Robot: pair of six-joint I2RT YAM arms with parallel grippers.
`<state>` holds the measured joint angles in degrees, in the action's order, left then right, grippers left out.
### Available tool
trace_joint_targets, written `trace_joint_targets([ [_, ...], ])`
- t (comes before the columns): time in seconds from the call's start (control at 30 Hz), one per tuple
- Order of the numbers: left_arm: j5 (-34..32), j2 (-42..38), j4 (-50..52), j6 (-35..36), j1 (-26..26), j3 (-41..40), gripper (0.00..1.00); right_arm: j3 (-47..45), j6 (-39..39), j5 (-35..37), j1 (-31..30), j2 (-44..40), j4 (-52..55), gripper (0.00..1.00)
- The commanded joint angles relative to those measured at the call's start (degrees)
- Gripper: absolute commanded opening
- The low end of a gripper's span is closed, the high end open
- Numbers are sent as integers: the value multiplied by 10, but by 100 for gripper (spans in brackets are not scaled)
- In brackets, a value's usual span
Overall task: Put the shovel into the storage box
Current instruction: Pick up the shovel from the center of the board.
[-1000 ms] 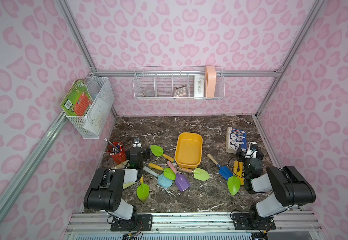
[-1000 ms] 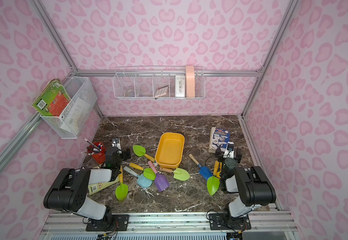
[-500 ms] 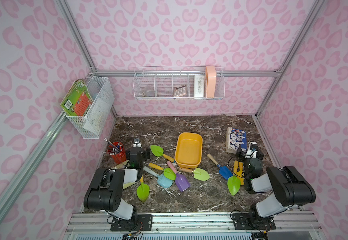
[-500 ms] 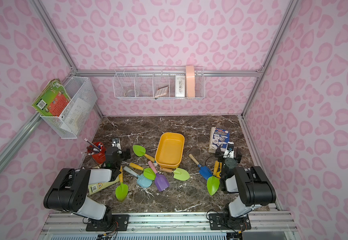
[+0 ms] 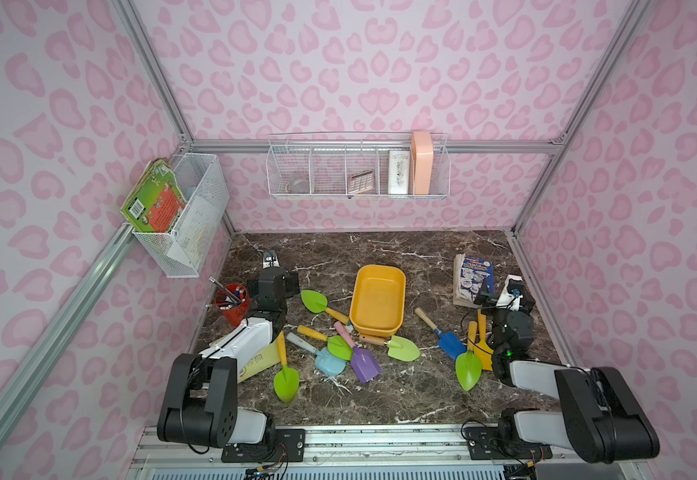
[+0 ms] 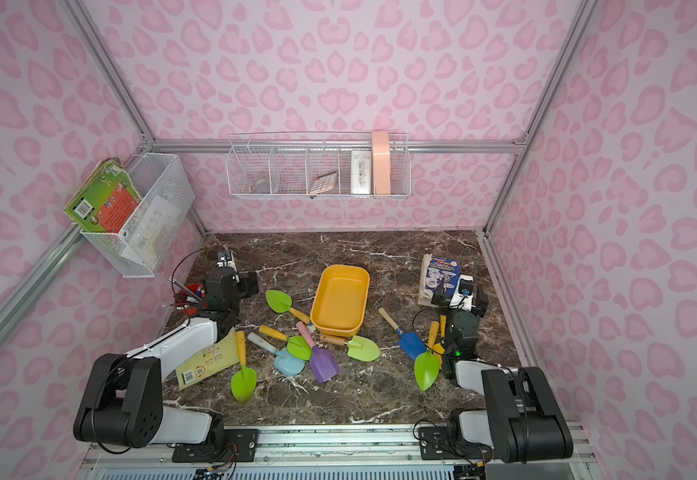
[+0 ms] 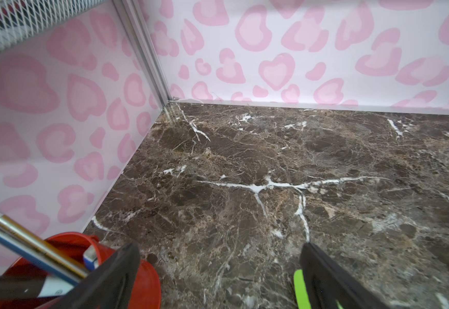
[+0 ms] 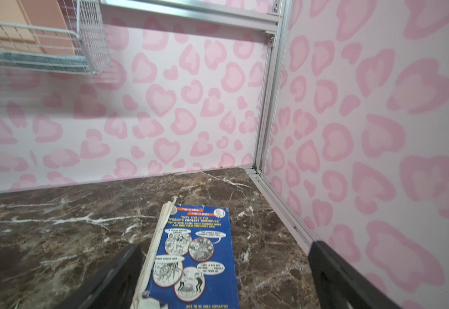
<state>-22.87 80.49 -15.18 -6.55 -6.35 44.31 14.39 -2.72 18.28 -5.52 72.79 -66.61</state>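
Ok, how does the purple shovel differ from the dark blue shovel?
Handle: the purple shovel has a pink one, the dark blue shovel a tan, wood-coloured one. Place: the purple shovel lies among other shovels off the near-left corner of the storage box; the dark blue shovel lies on the box's right side, clear of it. Shared: both lie flat on the table, outside the box, blades toward the robot.
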Motion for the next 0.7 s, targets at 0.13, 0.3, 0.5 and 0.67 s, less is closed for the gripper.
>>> trace_joint_targets([
  [0.13,145,-32,319,-225,22,117,99,76,-149,-122,8,-114,228,100],
  [0.3,271,-88,311,-270,27,100,99,161,-301,-216,48,-144,430,100],
  [0.5,392,-156,345,-259,16,92,97,126,-412,-451,124,-136,348,100],
  [0.67,436,-218,377,-239,-21,75,91,121,-375,-452,102,-169,379,96],
])
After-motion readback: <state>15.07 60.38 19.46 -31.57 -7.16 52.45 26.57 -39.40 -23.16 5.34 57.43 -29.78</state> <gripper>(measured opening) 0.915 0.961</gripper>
